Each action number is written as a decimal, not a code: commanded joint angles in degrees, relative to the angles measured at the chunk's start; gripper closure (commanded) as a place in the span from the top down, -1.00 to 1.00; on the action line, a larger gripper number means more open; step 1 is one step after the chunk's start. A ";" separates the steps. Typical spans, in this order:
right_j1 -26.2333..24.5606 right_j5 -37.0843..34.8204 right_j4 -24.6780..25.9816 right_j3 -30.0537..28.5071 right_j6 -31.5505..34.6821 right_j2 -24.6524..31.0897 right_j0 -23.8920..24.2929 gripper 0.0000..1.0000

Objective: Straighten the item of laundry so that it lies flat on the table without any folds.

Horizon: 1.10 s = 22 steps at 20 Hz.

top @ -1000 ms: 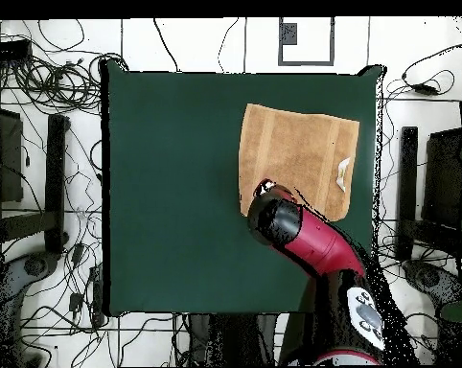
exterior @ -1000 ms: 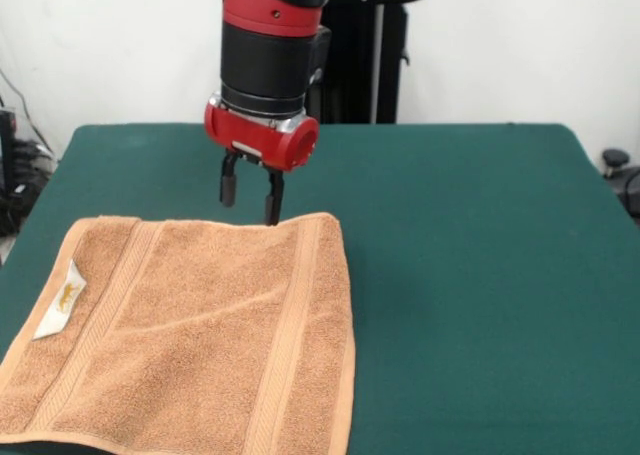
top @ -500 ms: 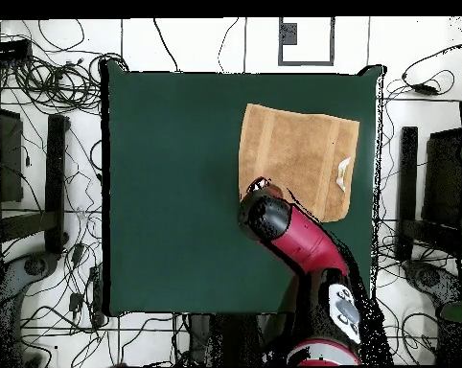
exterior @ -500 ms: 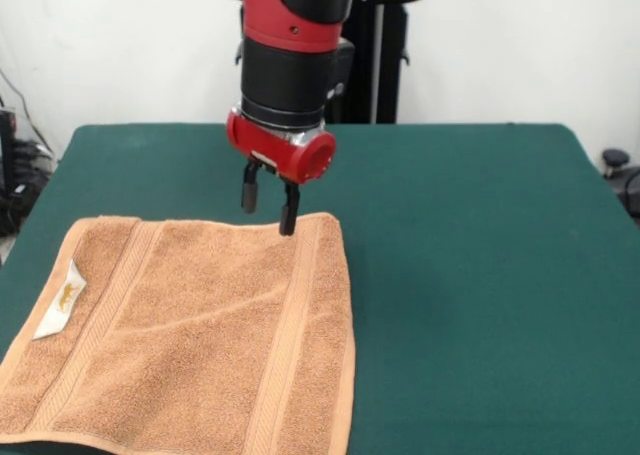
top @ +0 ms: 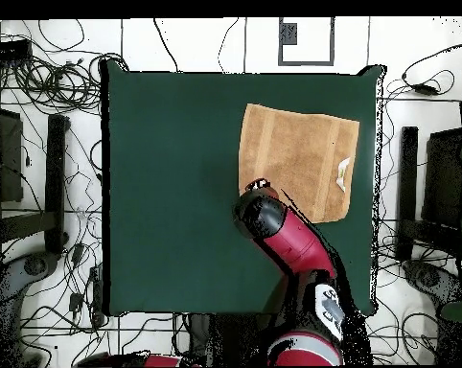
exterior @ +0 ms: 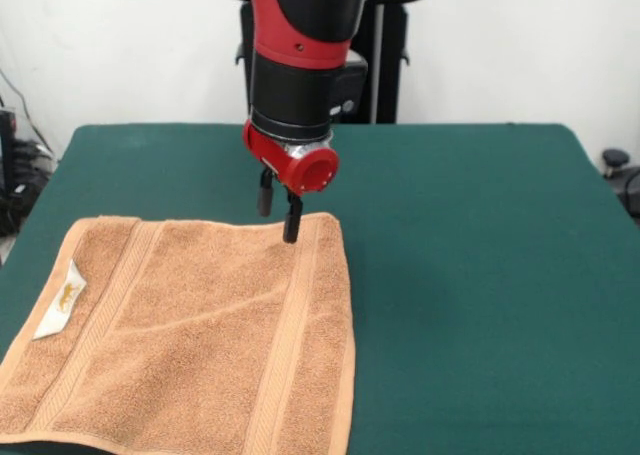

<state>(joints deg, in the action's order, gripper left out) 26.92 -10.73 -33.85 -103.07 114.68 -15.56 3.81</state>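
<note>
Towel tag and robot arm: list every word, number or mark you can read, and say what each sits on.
No text can be read.
Towel: its white tag has a yellow print, too small to read.
Arm: no readable label in the front view; a white patch near its base in the overhead view is illegible.

Open claw (exterior: pixel 278 216) above spread towel's (exterior: pixel 190 330) far edge, green table (exterior: pixel 470 255).
</note>
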 commanded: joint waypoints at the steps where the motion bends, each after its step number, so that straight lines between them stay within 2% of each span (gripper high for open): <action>1: -3.41 -0.53 -5.31 -5.36 19.17 2.22 -2.70 1.00; 15: -5.94 -8.19 -9.31 -0.29 28.49 -2.29 -10.55 1.00; 22: -7.25 -7.29 -9.20 0.88 28.36 -1.94 -10.83 1.00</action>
<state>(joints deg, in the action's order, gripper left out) 24.24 -12.38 -39.97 -103.73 127.34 -20.05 -5.84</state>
